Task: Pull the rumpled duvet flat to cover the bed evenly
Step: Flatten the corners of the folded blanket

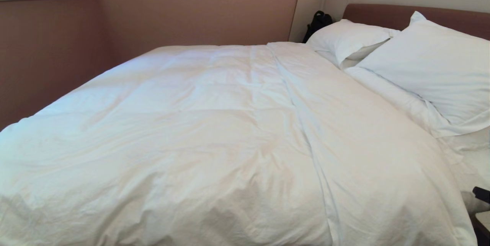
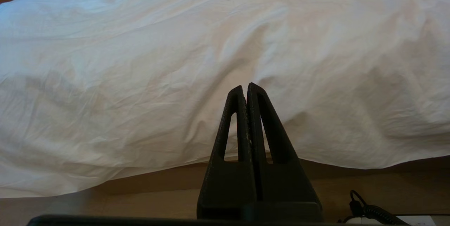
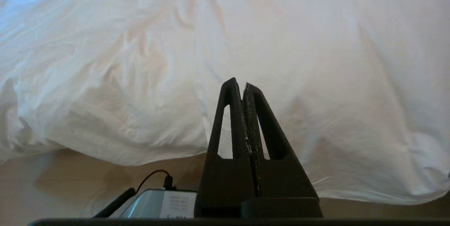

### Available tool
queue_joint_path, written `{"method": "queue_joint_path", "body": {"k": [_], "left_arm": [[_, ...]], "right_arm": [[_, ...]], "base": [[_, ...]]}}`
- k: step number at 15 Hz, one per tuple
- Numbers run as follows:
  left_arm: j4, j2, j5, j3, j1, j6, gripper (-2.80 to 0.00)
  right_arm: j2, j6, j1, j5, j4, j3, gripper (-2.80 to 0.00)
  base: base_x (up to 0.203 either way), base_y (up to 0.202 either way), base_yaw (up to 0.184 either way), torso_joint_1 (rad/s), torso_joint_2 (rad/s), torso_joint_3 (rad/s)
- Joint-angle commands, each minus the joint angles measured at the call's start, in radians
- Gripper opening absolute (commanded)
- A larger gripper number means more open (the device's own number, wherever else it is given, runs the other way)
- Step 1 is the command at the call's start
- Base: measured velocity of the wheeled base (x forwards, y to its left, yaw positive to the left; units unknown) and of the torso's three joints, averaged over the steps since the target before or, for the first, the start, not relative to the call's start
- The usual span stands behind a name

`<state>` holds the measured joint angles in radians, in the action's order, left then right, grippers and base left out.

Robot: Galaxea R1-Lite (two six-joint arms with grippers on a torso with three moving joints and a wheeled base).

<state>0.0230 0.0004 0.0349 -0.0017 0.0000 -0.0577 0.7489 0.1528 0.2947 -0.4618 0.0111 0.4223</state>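
The puffy white duvet lies spread over most of the bed, with soft creases and one long fold running from the pillows toward the near edge. Its near side hangs over the bed's edge in both wrist views, as duvet and duvet. My left gripper is shut and empty, low beside the bed, pointing at the hanging duvet. My right gripper is shut and empty too, also facing the draped edge. Neither arm shows in the head view.
Two white pillows lean on the brown headboard at the right. A black object sits at the bed's far corner. A pink wall flanks the far side. A small grey device with cable is near my right gripper, above the wooden floor.
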Motion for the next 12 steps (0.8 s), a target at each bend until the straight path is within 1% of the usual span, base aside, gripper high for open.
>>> {"method": "queue_joint_path", "body": {"k": [1, 3, 7, 12], "left_arm": [[0.000, 0.000, 0.000, 0.000, 0.000, -0.001, -2.80], [0.000, 0.000, 0.000, 0.000, 0.000, -0.001, -2.80], [0.000, 0.000, 0.000, 0.000, 0.000, -0.001, -2.80], [0.000, 0.000, 0.000, 0.000, 0.000, -0.002, -2.80]], "right_arm": [[-0.074, 0.001, 0.001, 0.011, 0.001, -0.001, -2.80], [-0.119, 0.001, 0.000, 0.025, 0.016, -0.010, -2.80], [-0.217, 0.001, 0.000, 0.026, 0.092, -0.056, -2.80], [-0.257, 0.001, 0.001, 0.023, 0.155, -0.089, -2.80]], "base": [[0.000, 0.000, 0.000, 0.000, 0.00, 0.000], [0.000, 0.000, 0.000, 0.000, 0.00, 0.000], [0.000, 0.000, 0.000, 0.000, 0.00, 0.000], [0.000, 0.000, 0.000, 0.000, 0.00, 0.000]]}}
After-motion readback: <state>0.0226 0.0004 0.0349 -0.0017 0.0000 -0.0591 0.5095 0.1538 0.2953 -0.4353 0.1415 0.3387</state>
